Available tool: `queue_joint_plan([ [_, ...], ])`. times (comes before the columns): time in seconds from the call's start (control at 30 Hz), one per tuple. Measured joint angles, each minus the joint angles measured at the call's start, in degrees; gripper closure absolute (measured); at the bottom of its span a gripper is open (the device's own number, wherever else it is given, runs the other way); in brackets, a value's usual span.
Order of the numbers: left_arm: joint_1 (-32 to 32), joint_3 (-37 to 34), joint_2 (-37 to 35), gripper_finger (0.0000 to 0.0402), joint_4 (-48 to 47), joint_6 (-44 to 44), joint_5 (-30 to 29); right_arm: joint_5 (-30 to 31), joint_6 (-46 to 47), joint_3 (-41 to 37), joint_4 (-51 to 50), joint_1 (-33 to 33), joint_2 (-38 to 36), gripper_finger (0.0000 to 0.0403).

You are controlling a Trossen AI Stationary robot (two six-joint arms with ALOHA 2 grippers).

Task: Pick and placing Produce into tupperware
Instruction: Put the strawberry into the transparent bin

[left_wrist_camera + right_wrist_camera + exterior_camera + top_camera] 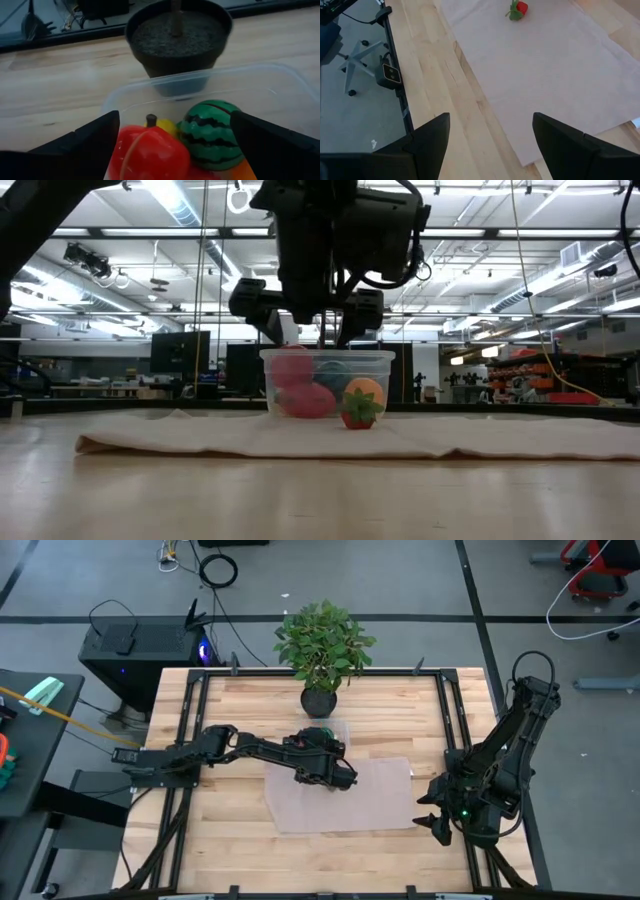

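Red strawberry [518, 8] is left on the mat, just beside the tupperware [327, 385]; the left tool [170, 150], spread above the tupperware, is nearer than the spread right tool [490, 142].

wooden table [230, 830] carries pale mat [380, 802] and potted plant [320, 700].

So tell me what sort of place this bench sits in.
Probably a robotics lab or workshop: the low view shows an open hall with ceiling lights and workstations, and the high view shows a computer tower and floor cables.
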Motion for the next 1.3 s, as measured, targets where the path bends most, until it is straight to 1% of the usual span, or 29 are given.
queue_joint_plan([
  [0.1, -0.2, 0.0, 0.0, 0.0013, 0.6, 2.4, 0.0, 0.0, 0.0, 0.0, 0.0, 0.0, 0.0, 0.0115],
  [0.23, -0.2, 0.2, 0.0, 0.0013, 0.4, 3.1, -0.4, 0.0, 0.0, 0.0, 0.0, 0.0, 0.0, 0.0115],
  [0.33, -0.7, 2.1, 0.0, 0.0013, -0.9, 3.2, -1.8, 0.0, 0.0, 0.0, 0.0, 0.0, 0.0, 0.0115],
  [0.43, -1.7, 5.9, 0.0, 0.0013, -4.2, 3.3, -5.6, 0.0, 0.0, 0.0, 0.0, 0.0, 0.0, 0.0115],
  [0.5, -2.3, 9.1, 0.0, 0.0013, -5.6, 4.9, -7.0, 0.0, 0.0, 0.0, 0.0, 0.0, 0.0, 0.0115],
  [0.6, -3.4, 15.0, -0.1, 0.0013, -5.5, 11.2, -4.7, 0.0, 0.0, 0.0, 0.0, 0.0, 0.0, 0.0115],
  [0.67, -4.7, 18.5, -0.2, 0.0013, -4.8, 12.3, -1.8, 0.0, 0.0, 0.0, 0.0, 0.0, 0.0, 0.0115],
  [0.77, -8.0, 23.4, -0.2, 0.0013, -4.2, 10.2, 2.0, 0.1, -0.1, 0.0, 0.0, 0.0, 0.0, 0.0115],
  [0.83, -10.8, 26.2, -0.2, 0.0013, -4.0, 7.6, 2.5, 0.5, -0.1, 0.0, 0.0, 0.0, 0.0, 0.0115],
  [0.9, -13.4, 27.6, -0.3, 0.0013, -3.9, 5.2, 2.5, 1.2, -0.2, 0.0, 0.0, 0.0, 0.0, 0.0115],
  [1.0, -17.0, 27.8, -0.2, 0.0013, -4.1, 2.7, 2.9, 1.8, -0.6, 0.0, 0.0, 0.0, 0.0, 0.0115],
  [1.17, -21.7, 25.8, -0.1, 0.0013, -4.4, -4.0, 7.3, 2.0, -2.4, 0.0, 0.0, 0.0, 0.0, 0.0115],
  [1.3, -22.3, 23.2, -0.1, 0.0013, -4.1, -11.4, 11.6, 2.8, -3.5, 0.0, 0.0, 0.0, 0.0, 0.0115],
])
